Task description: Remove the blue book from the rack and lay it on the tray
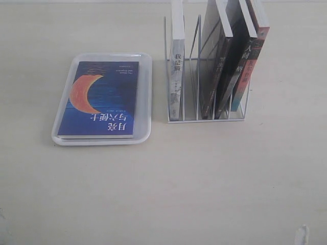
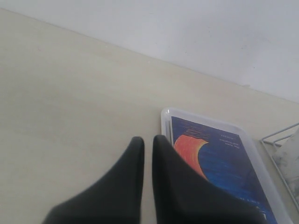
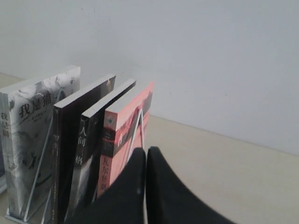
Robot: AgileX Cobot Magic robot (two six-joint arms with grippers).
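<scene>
The blue book (image 1: 99,99) lies flat, cover up, in the tray (image 1: 148,92), left of the rack (image 1: 191,60). The job looks done, so keep both arms clear. The left gripper (image 2: 148,140) and right gripper (image 3: 145,151) are pinched together, empty. The book's long axis follows the tray's long side, with its lettering upside-down in the exterior view.

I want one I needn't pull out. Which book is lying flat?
The blue book with the orange moon: it lies cover-up on the white tray. The other four books stand upright in the white wire rack.
</scene>
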